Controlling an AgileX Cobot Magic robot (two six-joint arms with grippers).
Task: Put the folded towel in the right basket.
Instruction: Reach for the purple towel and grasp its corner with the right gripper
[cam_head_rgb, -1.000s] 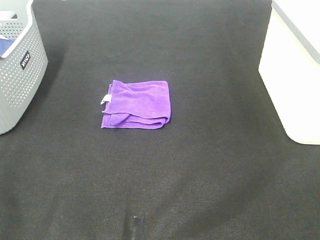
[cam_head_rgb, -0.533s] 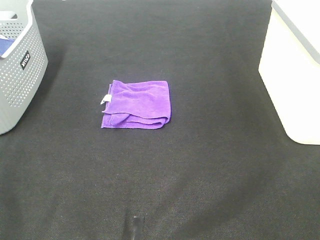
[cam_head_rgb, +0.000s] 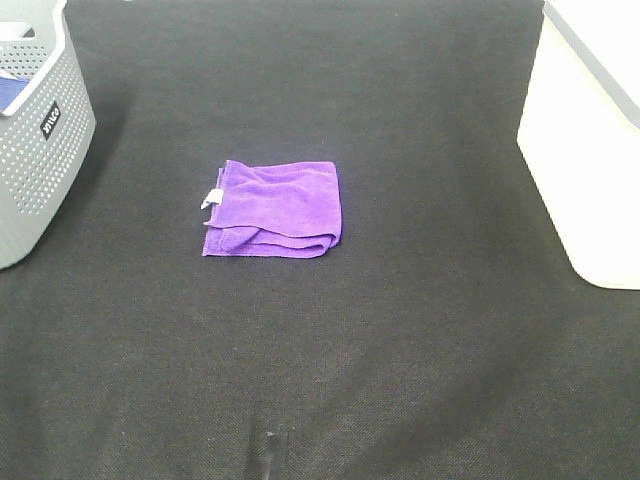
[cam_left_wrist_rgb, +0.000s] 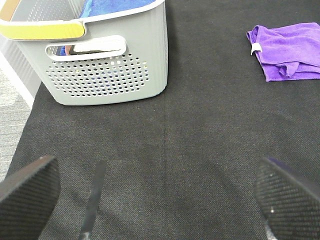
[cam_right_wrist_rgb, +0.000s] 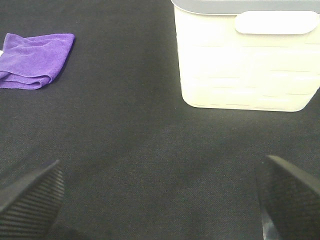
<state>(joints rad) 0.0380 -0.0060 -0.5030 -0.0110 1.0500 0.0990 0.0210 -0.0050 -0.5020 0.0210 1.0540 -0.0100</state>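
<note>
At the far left stands the grey perforated basket (cam_head_rgb: 40, 130), cut off by the frame, with a blue cloth (cam_left_wrist_rgb: 115, 5) inside it. My left gripper (cam_left_wrist_rgb: 159, 192) hangs high over the black mat (cam_head_rgb: 400, 350) in front of that basket, its jaws spread wide with only mat between them. A band of bare mat separates the basket's wall from the folded purple towel (cam_head_rgb: 273, 208). The towel lies flat near the middle of the mat, apart from both baskets, with a white tag (cam_head_rgb: 212, 198) on its left edge and loose layers along its near edge. A wider bare stretch runs from its right edge to the white basket (cam_head_rgb: 590, 150). My right gripper (cam_right_wrist_rgb: 160, 195) hangs before that basket, gaping wide and holding nothing.
</note>
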